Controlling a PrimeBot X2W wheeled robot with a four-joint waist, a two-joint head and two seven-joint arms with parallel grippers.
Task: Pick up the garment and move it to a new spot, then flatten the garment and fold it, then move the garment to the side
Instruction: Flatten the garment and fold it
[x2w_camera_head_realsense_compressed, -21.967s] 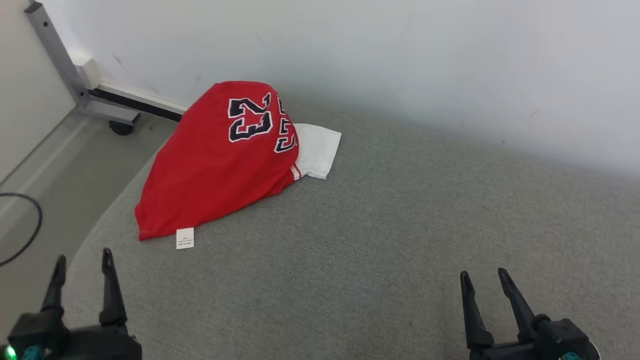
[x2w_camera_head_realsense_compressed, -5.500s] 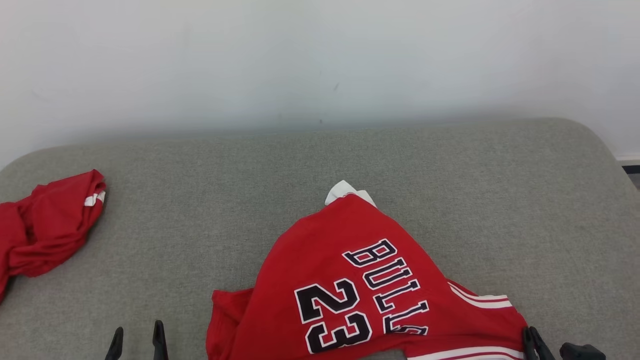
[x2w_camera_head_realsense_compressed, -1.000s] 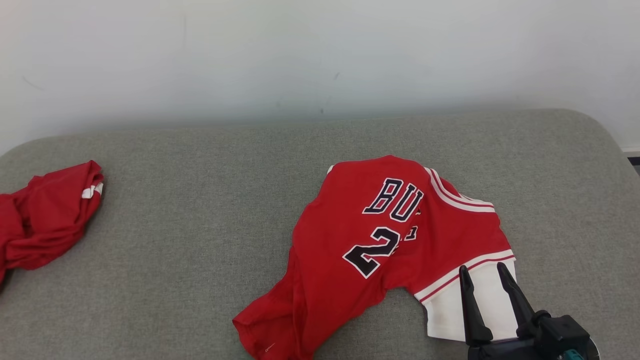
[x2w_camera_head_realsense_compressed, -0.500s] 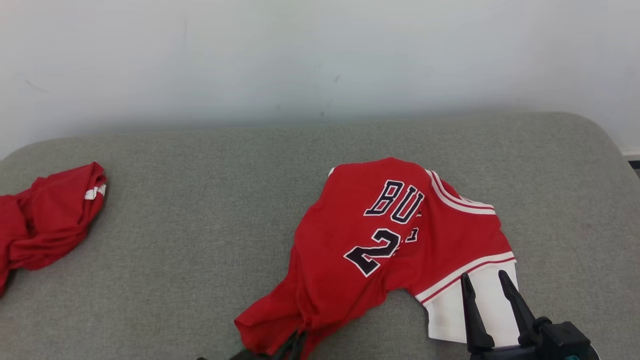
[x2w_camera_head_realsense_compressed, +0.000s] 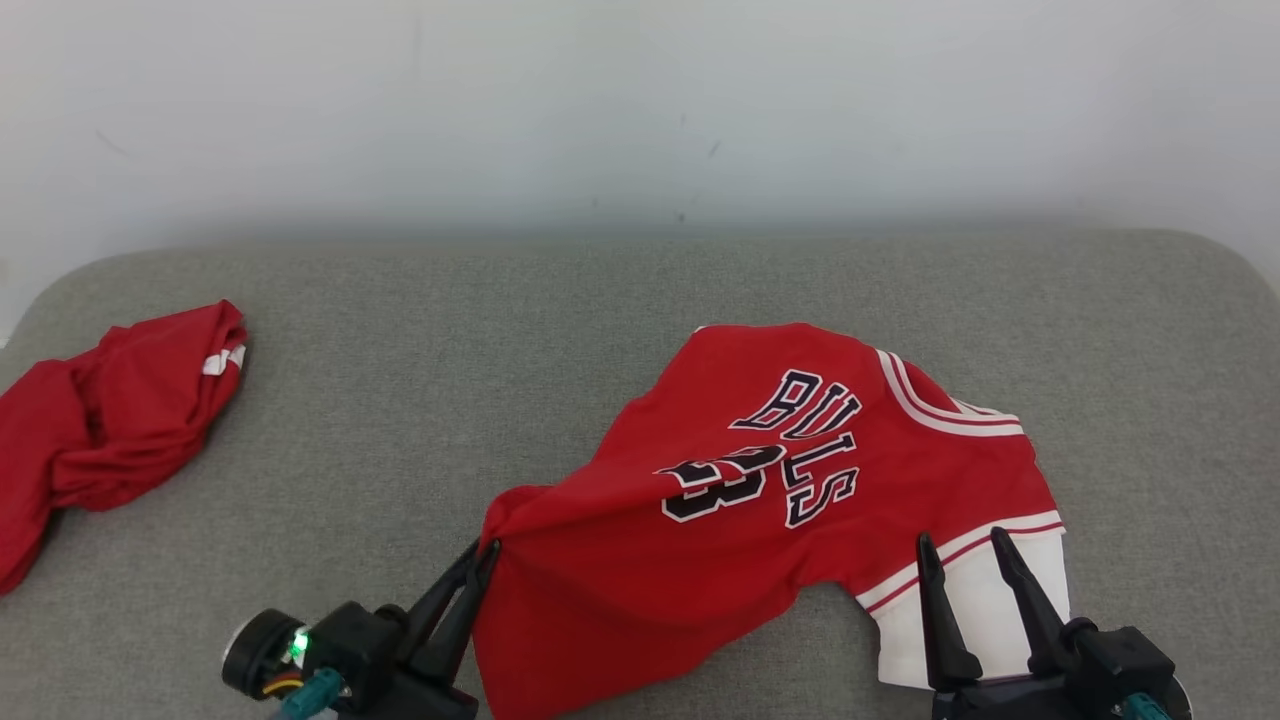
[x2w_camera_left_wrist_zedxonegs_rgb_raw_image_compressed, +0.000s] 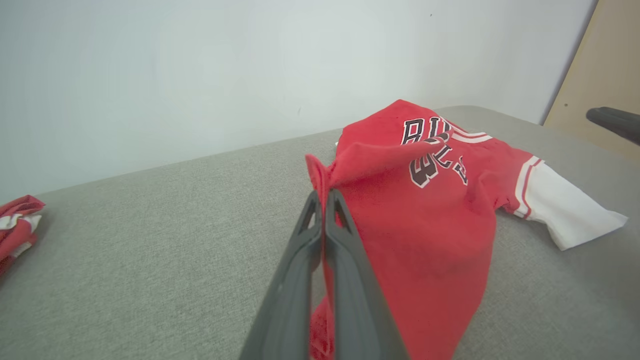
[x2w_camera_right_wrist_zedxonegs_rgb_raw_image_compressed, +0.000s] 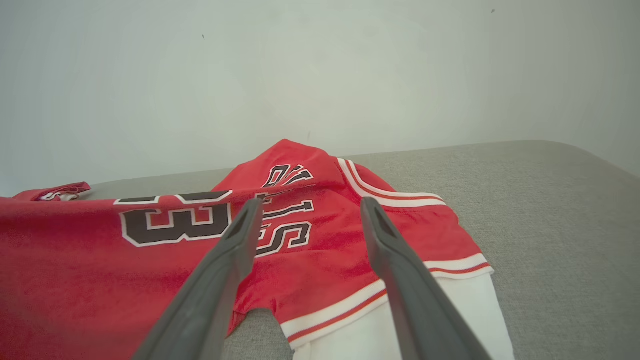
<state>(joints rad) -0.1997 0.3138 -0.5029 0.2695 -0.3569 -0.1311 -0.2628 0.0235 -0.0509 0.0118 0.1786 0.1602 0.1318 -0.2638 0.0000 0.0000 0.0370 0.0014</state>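
The left gripper (x2w_camera_head_realsense_compressed: 482, 552) has its two dark fingers pinched shut on a corner of the red cloth basketball jersey with black letters (x2w_camera_head_realsense_compressed: 700, 570). It holds that corner up, likely so the shirt can be pulled flat. The rest of the jersey lies past those fingers on the soft grey cushion (x2w_camera_head_realsense_compressed: 400, 400). The right gripper (x2w_camera_head_realsense_compressed: 962, 545) is wide open and holds nothing. The jersey's white sleeve (x2w_camera_right_wrist_zedxonegs_rgb_raw_image_compressed: 340, 340) lies between its fingers, maybe the next thing to grab.

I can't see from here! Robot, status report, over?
Left gripper shut on red Bulls jersey, corner raised. Right gripper open over its white sleeve. Crumpled red cloth far left, apart.
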